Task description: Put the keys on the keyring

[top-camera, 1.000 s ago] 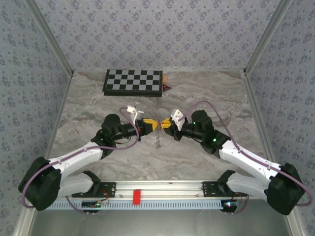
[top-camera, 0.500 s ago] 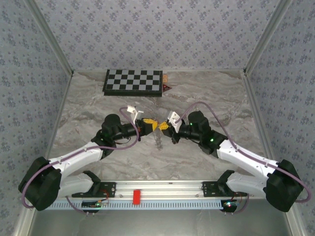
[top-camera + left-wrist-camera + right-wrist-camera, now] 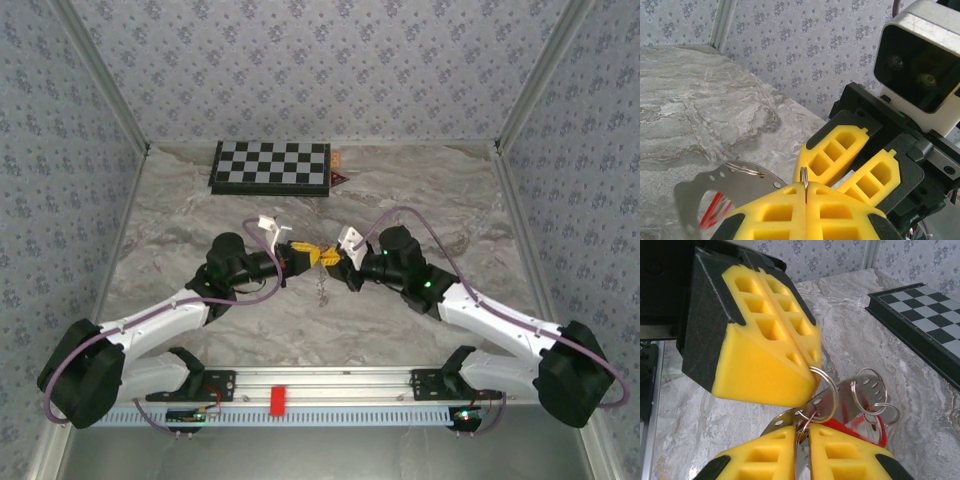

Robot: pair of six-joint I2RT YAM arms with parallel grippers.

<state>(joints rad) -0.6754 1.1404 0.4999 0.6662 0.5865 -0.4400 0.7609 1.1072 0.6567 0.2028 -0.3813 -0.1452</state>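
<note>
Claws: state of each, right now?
Left claw: shut on the keyring.
Right claw: slightly open by a small ring hanging from that keyring.

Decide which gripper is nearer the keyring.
Left. The left gripper is clamped on the keyring; the right gripper is just beside it, slightly open by a small ring linked to it.

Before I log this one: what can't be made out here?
Top external: the keys, dangling under the left claw and right claw, too small to count.
Left wrist: red-edged clear tag blurred, partly behind the metal tag.
Right wrist: whether the right claw touches the keyring; its fingers hide the contact.
</note>
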